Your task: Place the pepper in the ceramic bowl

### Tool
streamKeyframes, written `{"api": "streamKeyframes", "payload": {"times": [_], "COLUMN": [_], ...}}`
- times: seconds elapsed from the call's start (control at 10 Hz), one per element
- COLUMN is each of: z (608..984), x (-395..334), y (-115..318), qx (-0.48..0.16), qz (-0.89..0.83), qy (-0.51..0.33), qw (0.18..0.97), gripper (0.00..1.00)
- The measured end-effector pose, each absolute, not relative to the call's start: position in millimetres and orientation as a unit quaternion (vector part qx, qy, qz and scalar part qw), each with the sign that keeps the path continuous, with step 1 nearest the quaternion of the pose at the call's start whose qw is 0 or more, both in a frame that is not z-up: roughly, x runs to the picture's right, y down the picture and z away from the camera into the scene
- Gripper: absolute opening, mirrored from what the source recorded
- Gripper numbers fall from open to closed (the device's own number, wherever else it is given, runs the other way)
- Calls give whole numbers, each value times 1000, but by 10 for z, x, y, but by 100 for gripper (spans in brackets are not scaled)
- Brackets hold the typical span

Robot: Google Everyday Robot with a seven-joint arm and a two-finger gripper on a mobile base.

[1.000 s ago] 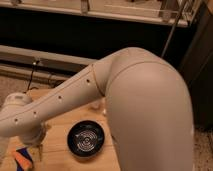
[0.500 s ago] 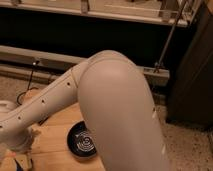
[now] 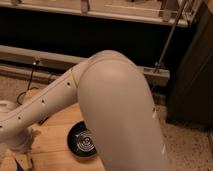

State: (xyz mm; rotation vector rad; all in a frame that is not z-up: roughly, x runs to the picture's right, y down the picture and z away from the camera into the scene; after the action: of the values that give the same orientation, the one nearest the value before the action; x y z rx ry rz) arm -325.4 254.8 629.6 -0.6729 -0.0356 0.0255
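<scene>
camera view: the robot's big pale elbow [image 3: 120,115] fills the middle of the frame. it has swung left compared with a second ago and now hides the right part of the ceramic bowl [image 3: 79,142], which then showed whole. the forearm [image 3: 45,102] slopes down to the left, and the wrist sits lower than it did a second ago. that puts the pincer [image 3: 23,159] at the bottom left edge, well above the table [image 3: 55,127], left of the bowl and apart from it. the frame edge cuts the pincer off, so i cannot tell how far open it is or whether it has hold of anything. i cannot make out the pepper anywhere. the part of the bowl that shows holds only its pale rings, nothing orange.

the bowl itself lies where it lay half a second ago. my reading is that the placing is not yet done. the arm is beside the bowl rather than over it, so a move to the right would be needed first.
</scene>
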Motion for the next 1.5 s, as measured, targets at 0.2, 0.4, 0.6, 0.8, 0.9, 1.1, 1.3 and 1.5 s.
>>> {"api": "streamKeyframes", "payload": {"times": [0.2,0.4,0.6,0.8,0.9,1.1,1.3,1.5], "z": [6304,6284,6311,6333,6329,6376,6414,6509], "x": [-3366,-3679,-3942,-4047,-4073,-4103,-4190,-4329], "y": [2616,2723,2800,2861,2910,3003,3093,3234], "qx": [-350,-375,-392,-396,-395,-396,-397,-405], "qz": [23,23,13,2,-1,22,49,80], "qy": [-29,-44,-40,-4,20,63,81,83], "qw": [936,926,919,918,919,916,913,907], "gripper": [80,80,80,80,80,80,80,80]}}
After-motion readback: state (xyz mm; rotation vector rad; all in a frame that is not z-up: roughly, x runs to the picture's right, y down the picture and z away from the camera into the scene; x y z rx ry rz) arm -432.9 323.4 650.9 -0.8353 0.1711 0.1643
